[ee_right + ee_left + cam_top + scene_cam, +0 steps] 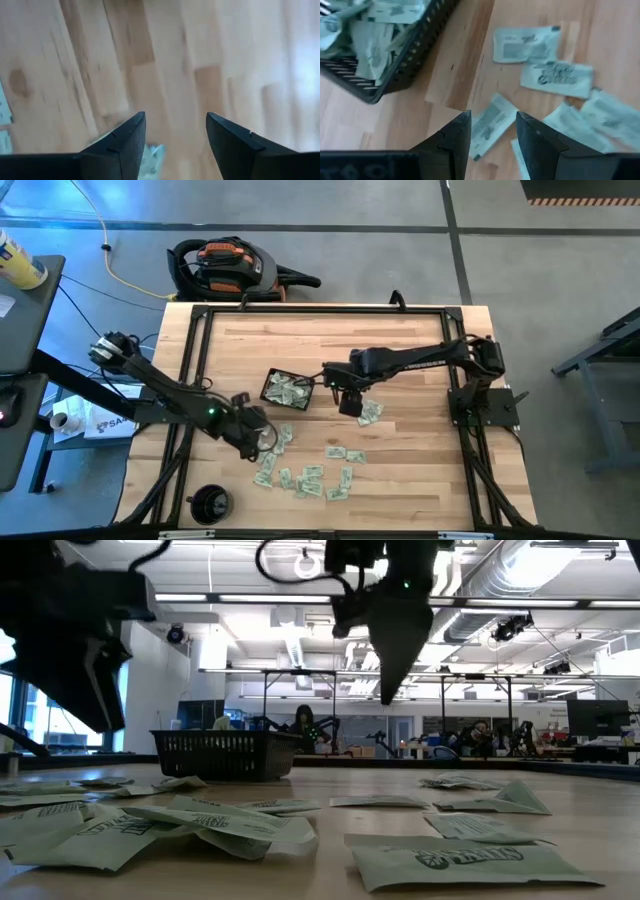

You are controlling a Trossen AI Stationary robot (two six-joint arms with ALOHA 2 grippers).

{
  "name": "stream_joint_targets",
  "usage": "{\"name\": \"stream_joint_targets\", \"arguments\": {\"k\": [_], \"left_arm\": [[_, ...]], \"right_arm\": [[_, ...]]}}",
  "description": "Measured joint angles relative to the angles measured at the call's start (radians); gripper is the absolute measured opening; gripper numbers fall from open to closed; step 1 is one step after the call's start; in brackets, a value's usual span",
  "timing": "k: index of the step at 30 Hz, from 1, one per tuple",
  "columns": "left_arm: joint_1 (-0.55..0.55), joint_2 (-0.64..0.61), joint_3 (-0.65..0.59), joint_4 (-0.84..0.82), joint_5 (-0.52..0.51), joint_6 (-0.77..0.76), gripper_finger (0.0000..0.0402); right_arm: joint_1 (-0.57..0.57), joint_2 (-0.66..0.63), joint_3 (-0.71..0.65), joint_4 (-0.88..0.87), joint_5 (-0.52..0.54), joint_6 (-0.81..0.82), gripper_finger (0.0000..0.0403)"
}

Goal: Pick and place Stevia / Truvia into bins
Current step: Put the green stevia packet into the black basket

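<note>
Pale green-and-white paper sachets (305, 477) lie scattered on the wooden table (400, 470), some already in the black mesh tray (287, 389). The left gripper (492, 132), fingers parted and empty, hovers over one sachet (best straddled squarely before closing); the right gripper (175, 135), also open, moves beside the tray.

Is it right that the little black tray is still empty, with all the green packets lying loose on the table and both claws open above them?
Not quite: the black tray already holds several packets, as the high view and left wrist view show. The rest stands: many packets lie loose on the table, and the left gripper and right gripper are open.
</note>
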Motion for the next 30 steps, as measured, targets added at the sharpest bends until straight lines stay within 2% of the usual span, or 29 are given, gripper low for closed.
{"name": "stream_joint_targets", "arguments": {"k": [3, 7, 12, 15, 23, 27, 30], "left_arm": [[0.033, 0.022, -0.011, 0.022, 0.040, 0.074, 0.0191], [0.072, 0.043, -0.018, 0.018, 0.163, 0.161, 0.0191], [0.115, 0.045, -0.017, 0.024, 0.191, 0.277, 0.0191], [0.160, 0.045, -0.019, 0.024, 0.213, 0.321, 0.0191], [0.269, 0.045, -0.093, 0.080, 0.379, 0.357, 0.0188], [0.280, 0.044, -0.102, 0.083, 0.383, 0.357, 0.0161], [0.280, 0.044, -0.102, 0.076, 0.369, 0.357, 0.0120]], "right_arm": [[0.003, 0.000, 0.030, 0.006, 0.042, -0.055, 0.0201], [-0.011, 0.000, 0.026, 0.023, 0.079, -0.140, 0.0201], [-0.051, 0.000, -0.015, 0.051, 0.072, -0.171, 0.0201], [-0.073, 0.000, -0.028, 0.067, 0.068, -0.172, 0.0200], [-0.112, 0.000, -0.030, 0.103, 0.059, -0.214, 0.0201], [-0.130, 0.000, -0.030, 0.103, 0.060, -0.238, 0.0197], [-0.145, 0.000, -0.030, 0.103, 0.060, -0.243, 0.0198]]}}
